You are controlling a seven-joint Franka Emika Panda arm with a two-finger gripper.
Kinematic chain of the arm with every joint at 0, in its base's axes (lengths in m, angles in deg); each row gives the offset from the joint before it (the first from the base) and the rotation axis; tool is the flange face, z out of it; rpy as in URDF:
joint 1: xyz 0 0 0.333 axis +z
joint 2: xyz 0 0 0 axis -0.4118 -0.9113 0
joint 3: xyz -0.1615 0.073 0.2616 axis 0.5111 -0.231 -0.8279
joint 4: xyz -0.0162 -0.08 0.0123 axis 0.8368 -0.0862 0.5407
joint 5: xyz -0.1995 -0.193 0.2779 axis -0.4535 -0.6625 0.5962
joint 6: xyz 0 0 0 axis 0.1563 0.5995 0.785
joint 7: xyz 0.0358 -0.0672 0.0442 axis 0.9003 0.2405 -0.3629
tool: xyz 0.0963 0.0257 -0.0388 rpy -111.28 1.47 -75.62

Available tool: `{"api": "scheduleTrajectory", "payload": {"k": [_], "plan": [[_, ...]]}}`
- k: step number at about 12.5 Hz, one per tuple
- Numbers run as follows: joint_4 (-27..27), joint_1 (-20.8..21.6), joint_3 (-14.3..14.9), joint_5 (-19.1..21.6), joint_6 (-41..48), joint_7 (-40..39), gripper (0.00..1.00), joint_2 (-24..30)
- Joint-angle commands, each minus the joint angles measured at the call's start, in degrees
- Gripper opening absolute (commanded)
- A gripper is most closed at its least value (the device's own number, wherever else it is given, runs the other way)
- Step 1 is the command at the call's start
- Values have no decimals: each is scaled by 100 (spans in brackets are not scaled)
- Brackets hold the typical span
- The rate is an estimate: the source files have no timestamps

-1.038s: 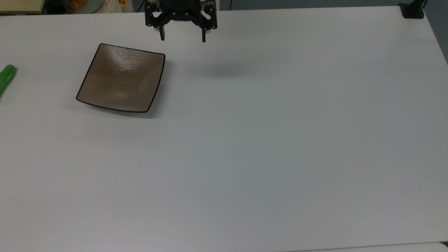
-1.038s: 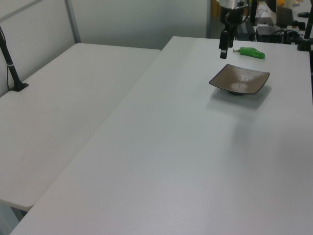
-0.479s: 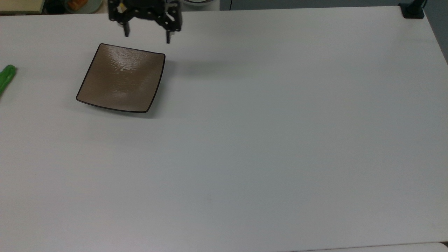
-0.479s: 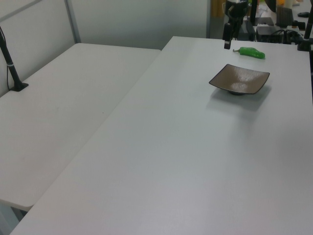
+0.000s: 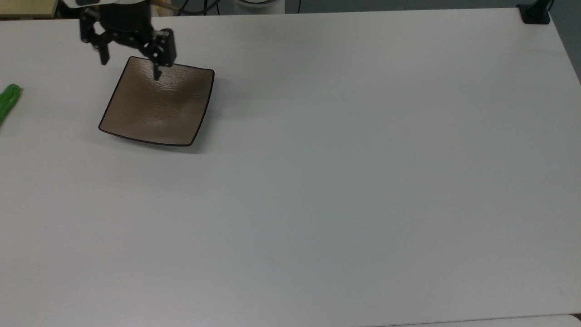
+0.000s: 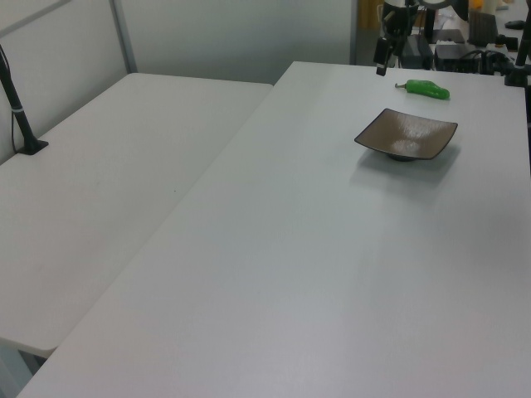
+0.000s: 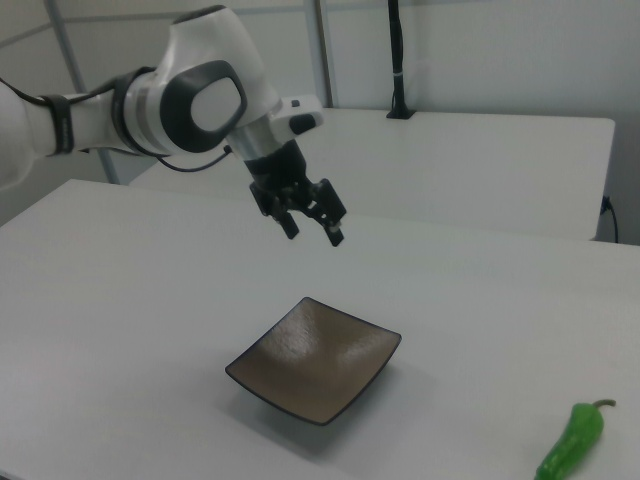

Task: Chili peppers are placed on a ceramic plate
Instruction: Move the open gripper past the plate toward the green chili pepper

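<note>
In the last second the gripper [image 5: 130,68] has travelled across the far side of the table [image 5: 345,190] toward the top view's left, and it now hangs above the ceramic plate's [image 5: 159,113] 12 o'clock edge with its fingers spread apart and nothing between them. The chili pepper [image 5: 9,102] lies untouched on the table at about 9 o'clock from the plate, well apart. I judge the arm is on its way to the pepper, so the pick-up is not yet begun.

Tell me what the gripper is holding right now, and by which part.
Nothing. The gripper hangs open and empty above the ceramic plate; the chili pepper lies on the table, apart.
</note>
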Motion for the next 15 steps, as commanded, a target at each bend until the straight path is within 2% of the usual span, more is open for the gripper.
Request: {"api": "scheduleTrajectory", "payload": {"k": [1,2,4,12,13,15], "plan": [[62,-43,401,-232,-631,-592,100,-219],[36,-87,568,-215,-955,-724,100,-315],[53,-253,683,-197,-1343,-778,100,-491],[-78,-1132,719,66,-2399,-839,100,-1317],[-140,-1255,719,136,-2426,-988,100,-1388],[-158,-1572,702,556,-2487,-1304,100,-1529]]}}
